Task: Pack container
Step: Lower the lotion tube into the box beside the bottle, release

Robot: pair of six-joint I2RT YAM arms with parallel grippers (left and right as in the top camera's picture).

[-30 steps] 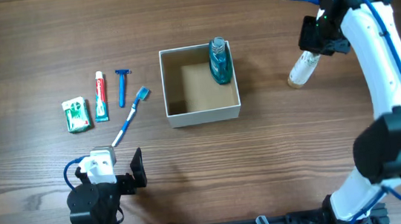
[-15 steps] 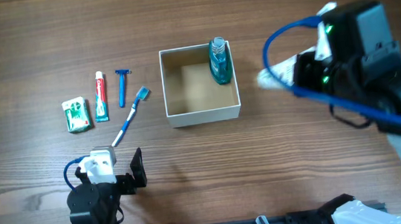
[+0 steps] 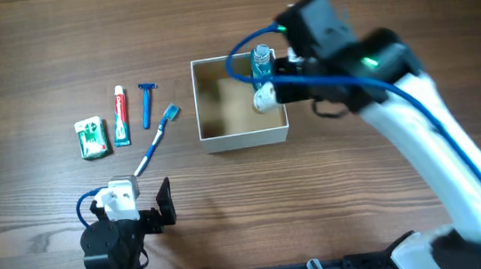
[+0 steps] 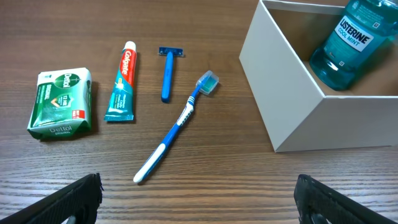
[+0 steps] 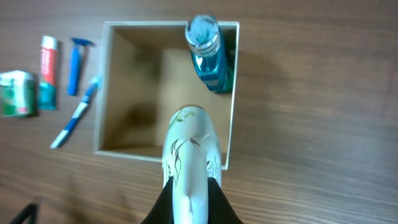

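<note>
Clamping bottle point(image 5: 189, 149) above container point(image 3: 245, 137), right claw point(image 5: 191, 205); print wrist-view only.

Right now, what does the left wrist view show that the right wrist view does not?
Only the left wrist view: the open left gripper, and readable labels on the soap and the mouthwash bottle. Only the right wrist view: the right gripper shut on a white bottle over the container. Both: soap, toothpaste, razor, toothbrush, and the container with the mouthwash bottle inside.
</note>
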